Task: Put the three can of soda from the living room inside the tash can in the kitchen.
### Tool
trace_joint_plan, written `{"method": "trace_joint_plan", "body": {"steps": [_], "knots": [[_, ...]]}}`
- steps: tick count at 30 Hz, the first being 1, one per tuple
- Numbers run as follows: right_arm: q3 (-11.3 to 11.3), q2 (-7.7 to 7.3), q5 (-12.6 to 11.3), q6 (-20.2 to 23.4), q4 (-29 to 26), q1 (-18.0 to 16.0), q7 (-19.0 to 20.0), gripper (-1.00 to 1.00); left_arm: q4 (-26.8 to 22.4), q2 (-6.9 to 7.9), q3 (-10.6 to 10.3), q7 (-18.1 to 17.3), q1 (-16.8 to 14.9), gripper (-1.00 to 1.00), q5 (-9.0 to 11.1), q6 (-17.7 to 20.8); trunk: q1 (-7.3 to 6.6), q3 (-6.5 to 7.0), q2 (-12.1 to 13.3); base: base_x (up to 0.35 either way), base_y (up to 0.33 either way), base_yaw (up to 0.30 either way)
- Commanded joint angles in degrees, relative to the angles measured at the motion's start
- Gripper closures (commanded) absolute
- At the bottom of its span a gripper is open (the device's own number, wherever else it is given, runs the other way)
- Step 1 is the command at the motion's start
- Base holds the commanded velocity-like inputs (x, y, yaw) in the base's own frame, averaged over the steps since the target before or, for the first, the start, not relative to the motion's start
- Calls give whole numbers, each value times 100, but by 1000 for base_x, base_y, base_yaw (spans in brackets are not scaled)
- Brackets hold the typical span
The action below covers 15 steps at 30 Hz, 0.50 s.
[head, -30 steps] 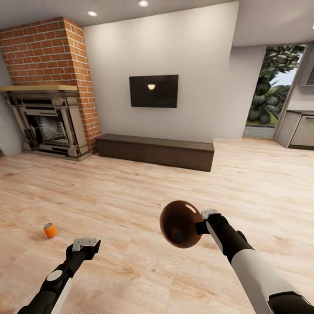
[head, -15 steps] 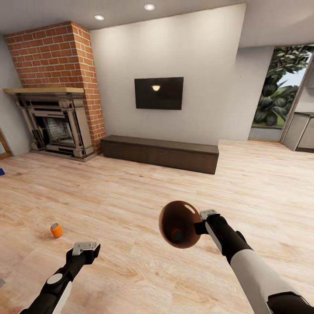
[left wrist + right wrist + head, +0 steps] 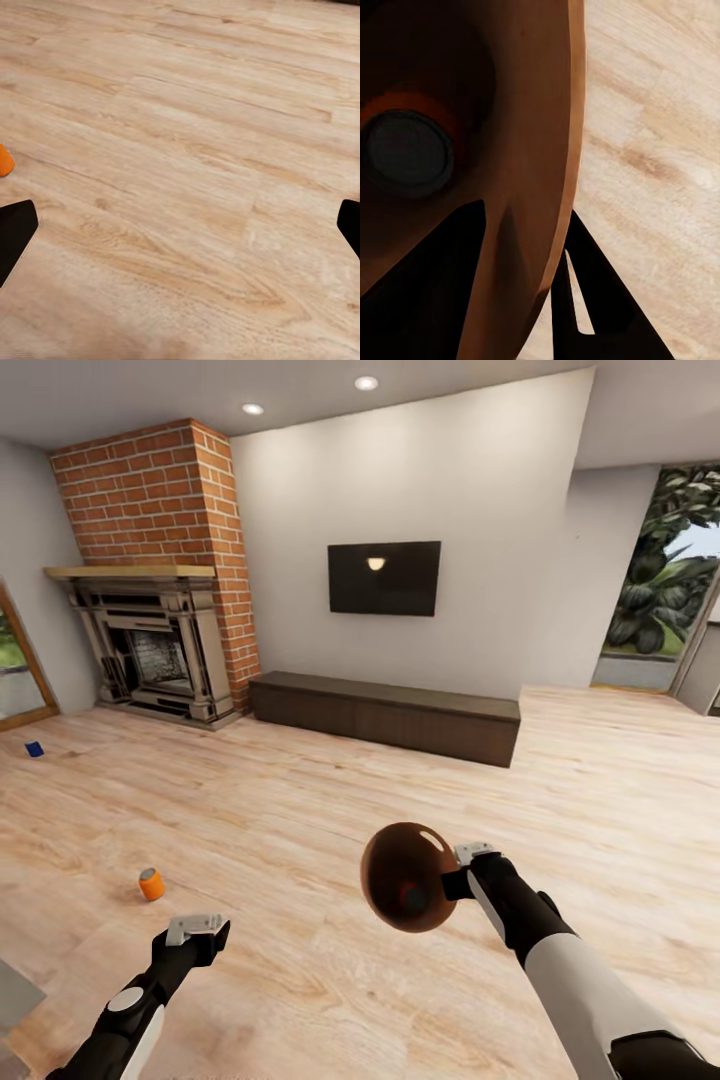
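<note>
Head view first: you have the right gripper (image 3: 458, 870) clamped on the rim of the bin (image 3: 405, 875), held above the floor (image 3: 330, 800) with its mouth tipped toward you and one can (image 3: 408, 897) inside. Two more cans lie out on the planks: the orange can (image 3: 151, 884) near your left gripper (image 3: 197, 929), and the blue can (image 3: 35, 749) well apart, out before the fireplace (image 3: 150, 650). That makes three cans, one bin. Left wrist view: the fingers (image 3: 15, 234) stand wide with nothing between, and the orange can (image 3: 4, 160) sits at the frame's edge. Right wrist view: the fingers (image 3: 600, 300) straddle the bin (image 3: 521, 150) wall, the can (image 3: 406, 151) lying within. The cans look light, stiff and apt to roll; take them across the round body.
</note>
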Motion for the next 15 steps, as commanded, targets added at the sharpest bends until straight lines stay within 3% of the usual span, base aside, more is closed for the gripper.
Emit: {"method": "trace_joint_plan", "body": {"steps": [1,12,15], "knots": [[-4,3,-45,-1,-6,-3,6,100,1,0,0,0,0,-100,-1,-2,-23,19,41,0,0,240],[-4,9,-44,-1,24,3,6,100,1,-1,0,0,0,-100,-17,-9,-264,217,482,0,0,245],[-4,9,-49,-1,31,1,6,100,1,-1,0,0,0,-100,2,-9,-330,271,603,0,0,105]]}}
